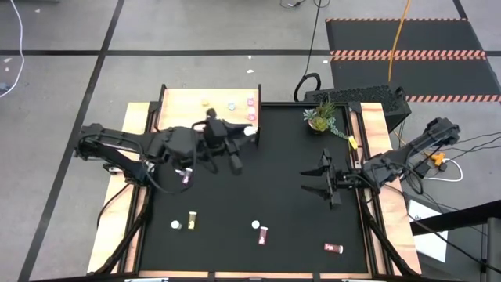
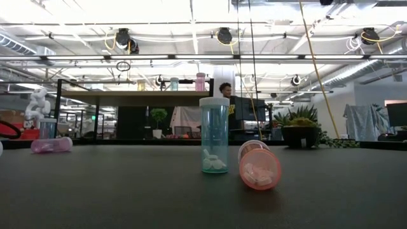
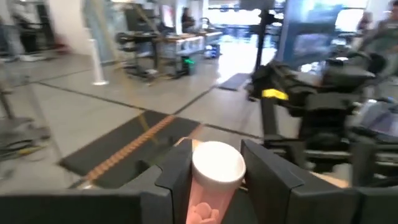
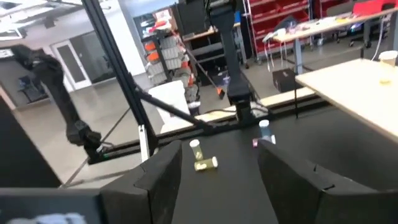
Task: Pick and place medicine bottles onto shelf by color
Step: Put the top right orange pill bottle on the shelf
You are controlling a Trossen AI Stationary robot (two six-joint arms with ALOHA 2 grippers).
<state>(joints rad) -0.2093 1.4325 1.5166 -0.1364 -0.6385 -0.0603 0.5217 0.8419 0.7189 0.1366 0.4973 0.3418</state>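
Observation:
My left gripper (image 1: 239, 133) is shut on a pink medicine bottle with a white cap (image 3: 217, 167), held in the air by the near right corner of the shelf (image 1: 196, 110). The shelf is a pale board on black legs, and several bottles stand on it (image 1: 250, 103); it also shows in the low view (image 2: 140, 98). My right gripper (image 1: 307, 182) is open and empty above the table's right half. More bottles stand or lie on the black table: a teal one upright (image 2: 214, 135), a pink-red one on its side (image 2: 259, 168), and a yellow one (image 1: 190, 221). My left gripper pinches the pink bottle's body just below the white cap (image 3: 208, 193) between its two fingers (image 3: 177, 177). The bottle stands upright between the fingertips, its cap end (image 1: 250, 131) up. It is lifted clear of the table.
A pink bottle (image 1: 186, 177) lies under the left arm, and a red one (image 1: 334, 248) lies near the front right. A potted plant (image 1: 321, 119) stands at the far right. Wooden side rails (image 1: 376, 133) run along both table sides. The middle of the black mat is bare.

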